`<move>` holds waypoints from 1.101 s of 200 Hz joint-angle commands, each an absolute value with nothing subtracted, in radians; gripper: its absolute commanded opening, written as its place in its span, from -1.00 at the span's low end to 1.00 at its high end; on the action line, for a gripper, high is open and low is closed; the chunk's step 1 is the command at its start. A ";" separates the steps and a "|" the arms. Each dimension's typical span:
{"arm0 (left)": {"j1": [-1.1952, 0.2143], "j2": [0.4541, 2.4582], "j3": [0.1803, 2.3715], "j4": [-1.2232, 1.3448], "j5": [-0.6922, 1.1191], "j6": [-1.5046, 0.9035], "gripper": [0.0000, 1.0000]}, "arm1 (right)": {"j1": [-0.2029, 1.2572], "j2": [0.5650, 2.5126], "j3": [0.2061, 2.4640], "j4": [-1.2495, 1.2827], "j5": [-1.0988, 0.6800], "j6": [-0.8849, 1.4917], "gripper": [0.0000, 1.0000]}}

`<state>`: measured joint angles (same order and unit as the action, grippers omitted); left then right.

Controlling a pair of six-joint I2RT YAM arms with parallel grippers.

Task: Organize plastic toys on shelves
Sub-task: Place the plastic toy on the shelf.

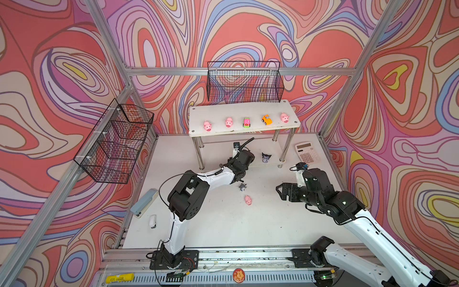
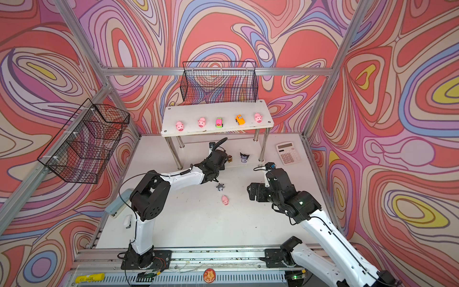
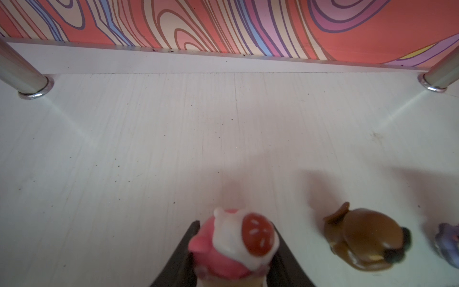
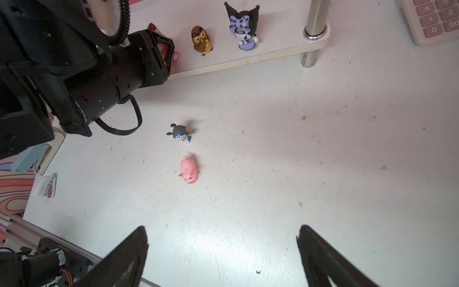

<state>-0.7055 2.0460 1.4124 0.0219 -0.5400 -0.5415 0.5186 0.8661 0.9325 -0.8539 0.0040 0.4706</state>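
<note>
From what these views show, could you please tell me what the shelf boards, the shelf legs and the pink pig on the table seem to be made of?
Shelf boards: likely white laminated board, matte; fine straight grain lines show.
Shelf legs: metal tube, chrome finish; mirror-like highlights.
Pink pig: moulded plastic or soft vinyl, smooth, low sheen; uniform colour, rounded form.

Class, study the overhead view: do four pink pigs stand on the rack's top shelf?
No, only three pink pigs stand on the top shelf; a fourth pink pig lies on the table.
</note>
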 commanded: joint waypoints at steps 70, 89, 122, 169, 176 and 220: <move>-0.698 2.079 1.443 0.067 -0.524 -0.525 -0.37 | 0.523 0.860 0.960 -0.879 0.035 0.456 0.97; -0.697 2.079 1.442 0.070 -0.521 -0.525 -0.36 | 0.523 0.856 0.963 -0.886 0.038 0.456 0.97; -0.698 2.079 1.438 0.080 -0.508 -0.518 -0.25 | 0.523 0.851 0.966 -0.891 0.044 0.457 0.97; -0.698 2.077 1.439 0.080 -0.507 -0.512 -0.08 | 0.524 0.857 0.971 -0.893 0.047 0.453 0.97; -0.698 2.077 1.439 0.081 -0.505 -0.512 -0.05 | 0.523 0.856 0.971 -0.892 0.048 0.452 0.97; -0.698 2.073 1.433 0.083 -0.499 -0.508 0.08 | 0.523 0.865 0.976 -0.890 0.048 0.447 0.97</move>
